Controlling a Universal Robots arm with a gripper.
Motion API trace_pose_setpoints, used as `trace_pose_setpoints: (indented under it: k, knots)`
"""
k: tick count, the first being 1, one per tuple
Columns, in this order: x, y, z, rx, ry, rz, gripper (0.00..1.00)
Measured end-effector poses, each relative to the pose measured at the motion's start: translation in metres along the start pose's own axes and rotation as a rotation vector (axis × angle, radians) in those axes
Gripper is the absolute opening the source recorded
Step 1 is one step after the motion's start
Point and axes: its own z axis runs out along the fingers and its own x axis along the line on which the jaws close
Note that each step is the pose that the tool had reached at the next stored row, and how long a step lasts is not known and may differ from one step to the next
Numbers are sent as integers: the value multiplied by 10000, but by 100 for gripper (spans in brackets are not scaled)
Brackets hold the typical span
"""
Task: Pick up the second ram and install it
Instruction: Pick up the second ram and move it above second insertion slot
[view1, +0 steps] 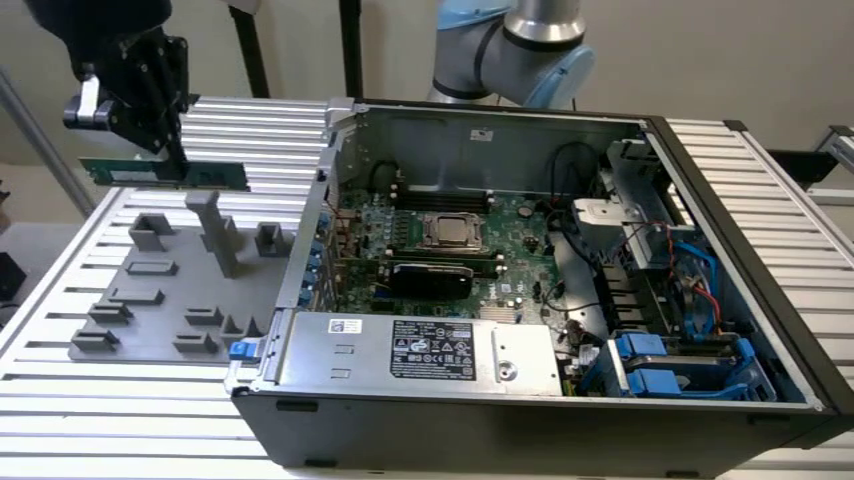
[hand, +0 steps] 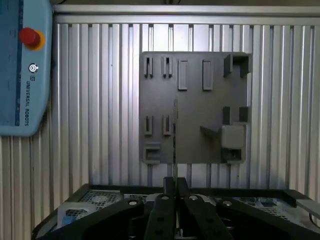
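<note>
Pickup looks done, installation not: the gripper (view1: 174, 160) clamps the second ram (view1: 207, 176) aloft above the grey fixture plate (hand: 195, 107), to the exterior view's left of the computer case (view1: 467, 135) and its motherboard (view1: 521, 225).

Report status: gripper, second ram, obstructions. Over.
Gripper shut on second ram, held above grey fixture. Ram outside the computer case, not installed. Case side wall stands between it and motherboard.

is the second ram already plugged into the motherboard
No, the second ram is held in the gripper in the air above the grey fixture, outside the computer case.
</note>
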Motion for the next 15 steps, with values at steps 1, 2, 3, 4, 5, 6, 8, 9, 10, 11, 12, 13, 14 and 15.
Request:
trace_pose_setpoints:
  k: [1, 2, 3, 4, 5, 6, 8, 9, 10, 11, 12, 13, 14, 15]
  knots:
    - [-1, -46, -37, -1, -10, 0, 0]
    - [-1, -90, -70, -4, -20, 0, 0]
    - [-1, -134, -100, -4, -32, -1, 0]
    - [-1, -179, -123, -3, -47, -1, 0]
    - [-1, -224, -139, -5, -57, -1, 0]
    - [-1, -268, -150, -6, -66, -2, 0]
    - [-2, -359, -157, -6, -76, -2, 0]
    - [-4, -407, -158, -5, -76, -1, 0]
    - [-6, -453, -160, -6, -76, -2, 0]
    - [-8, -494, -162, -7, -76, -2, 0]
    - [-12, -542, -163, -6, -76, -2, 0]
    - [-16, -587, -164, -6, -76, -2, 0]
    - [-23, -633, -165, -6, -76, -2, 0]
    - [-31, -679, -165, -6, -76, -2, 0]
